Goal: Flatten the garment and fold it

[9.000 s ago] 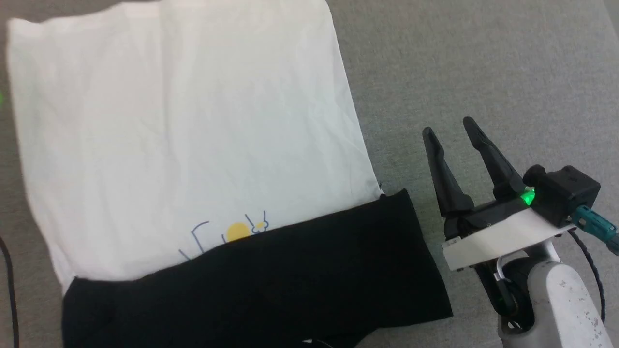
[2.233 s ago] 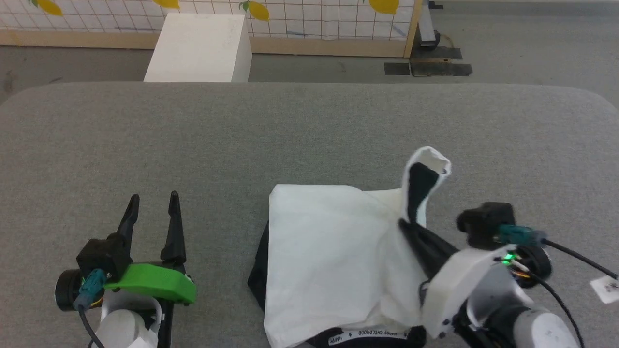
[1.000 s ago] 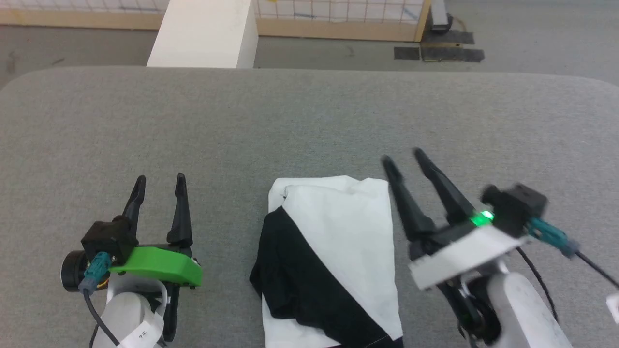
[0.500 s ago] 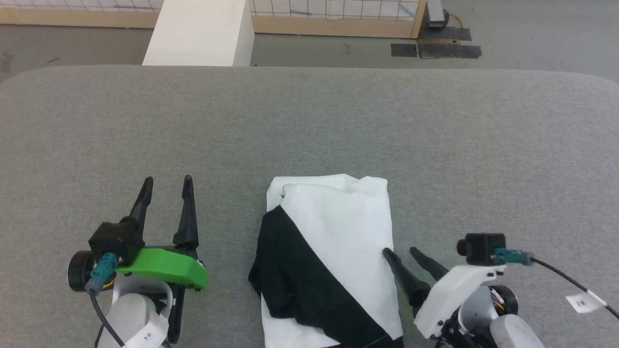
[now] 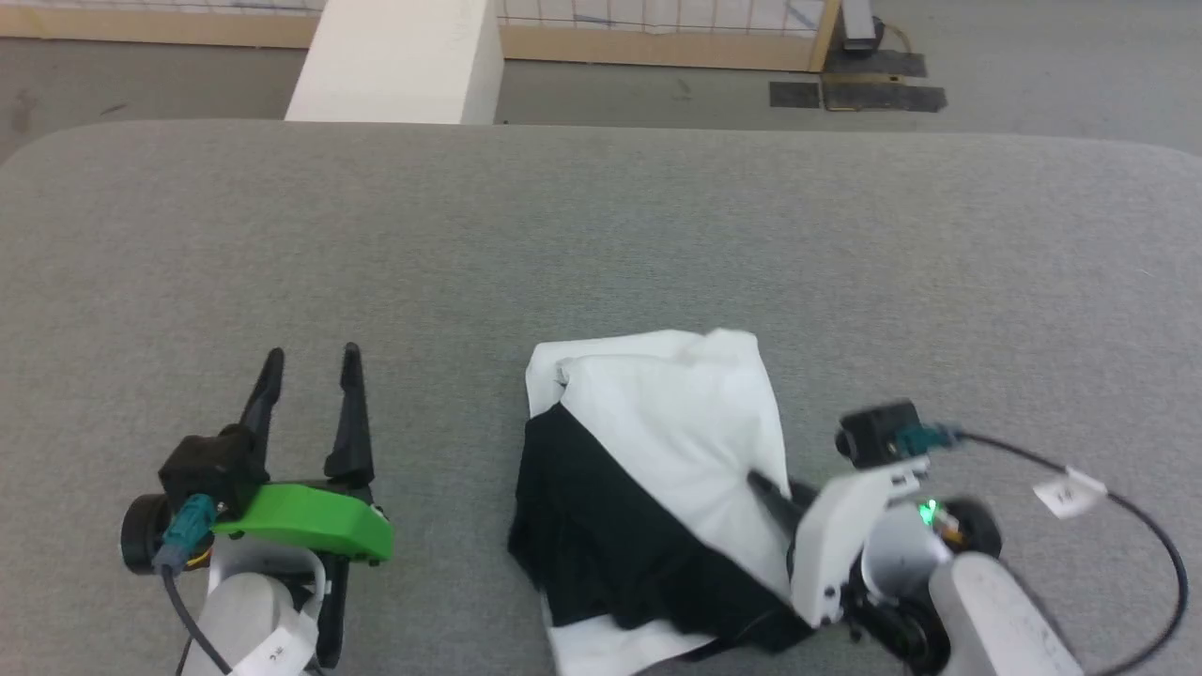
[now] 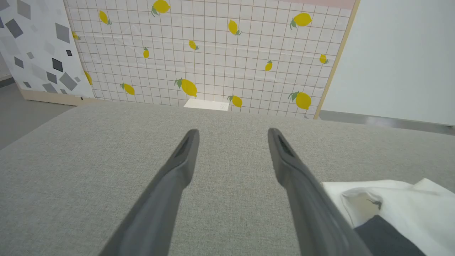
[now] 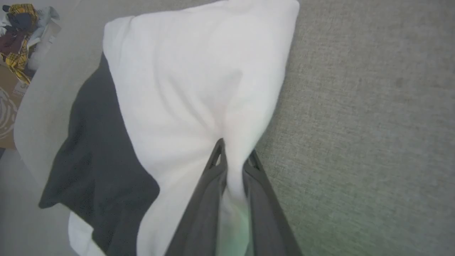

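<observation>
On grey surface, garment edge pinched in right gripper, left gripper spread

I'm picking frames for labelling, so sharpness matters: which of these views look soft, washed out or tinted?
Head view: mostly sharp, but the garment has a washed-out white panel with little crease detail. Right wrist view: soft throughout, with a green tint on the cloth pinched in the right claw. Left wrist view: lemon wall crisp, left claw slightly soft up close.
</observation>
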Available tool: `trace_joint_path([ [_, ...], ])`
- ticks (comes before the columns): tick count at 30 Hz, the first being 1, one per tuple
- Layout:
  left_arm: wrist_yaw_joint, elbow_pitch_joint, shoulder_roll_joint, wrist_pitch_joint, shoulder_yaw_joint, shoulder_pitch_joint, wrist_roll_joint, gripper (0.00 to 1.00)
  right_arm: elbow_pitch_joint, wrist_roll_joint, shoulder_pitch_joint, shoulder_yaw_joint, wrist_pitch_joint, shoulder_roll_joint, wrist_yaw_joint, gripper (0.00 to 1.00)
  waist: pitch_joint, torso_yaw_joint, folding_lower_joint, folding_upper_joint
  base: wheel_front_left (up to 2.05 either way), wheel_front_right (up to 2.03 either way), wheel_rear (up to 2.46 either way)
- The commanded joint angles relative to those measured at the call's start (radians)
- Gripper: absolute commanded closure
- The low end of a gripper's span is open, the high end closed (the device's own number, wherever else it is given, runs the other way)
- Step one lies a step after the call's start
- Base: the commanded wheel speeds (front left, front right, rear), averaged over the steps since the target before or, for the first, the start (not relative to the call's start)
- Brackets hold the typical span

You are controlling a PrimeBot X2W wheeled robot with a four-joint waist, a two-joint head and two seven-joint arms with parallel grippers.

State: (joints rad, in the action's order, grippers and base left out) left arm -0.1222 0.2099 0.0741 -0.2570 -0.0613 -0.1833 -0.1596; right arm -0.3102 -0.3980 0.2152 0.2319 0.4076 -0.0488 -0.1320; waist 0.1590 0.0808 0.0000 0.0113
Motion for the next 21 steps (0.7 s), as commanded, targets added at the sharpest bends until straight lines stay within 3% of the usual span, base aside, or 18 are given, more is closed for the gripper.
trace_joint_path([
  [1,0.0,-0.008,0.001,-0.005,-0.009,0.014,-0.002,0.0,0.022,0.073,0.035,-0.006,0.026,-0.001,0.001,1.0,0.005,-0.025,0.0,-0.0113,0.0,0.0,0.0],
  [4,0.001,-0.021,0.001,-0.005,-0.022,0.018,-0.002,0.0,0.078,0.246,0.069,0.023,0.117,-0.003,0.001,1.0,0.015,-0.059,0.0,-0.0113,0.0,0.0,0.0],
  [7,0.001,-0.039,0.001,-0.005,-0.031,0.021,0.001,0.0,0.146,0.374,0.097,0.081,0.204,-0.078,0.001,1.0,0.026,-0.102,0.0,-0.0113,0.0,0.0,0.0],
  [11,0.003,-0.06,-0.002,-0.005,-0.039,0.017,0.005,0.0,0.213,0.399,0.124,0.122,0.263,-0.223,0.001,1.0,0.045,-0.167,0.0,-0.0113,0.0,0.0,0.0],
  [15,0.005,-0.079,-0.004,-0.005,-0.037,0.004,0.014,0.0,0.241,0.401,0.145,0.095,0.271,-0.336,0.001,1.0,0.074,-0.235,0.0,-0.0113,0.0,0.0,0.0],
  [21,0.003,-0.102,0.002,-0.005,-0.029,-0.028,0.033,0.0,0.192,0.436,0.188,0.04,0.223,-0.43,0.001,1.0,0.13,-0.322,0.0,-0.0113,0.0,0.0,0.0],
])
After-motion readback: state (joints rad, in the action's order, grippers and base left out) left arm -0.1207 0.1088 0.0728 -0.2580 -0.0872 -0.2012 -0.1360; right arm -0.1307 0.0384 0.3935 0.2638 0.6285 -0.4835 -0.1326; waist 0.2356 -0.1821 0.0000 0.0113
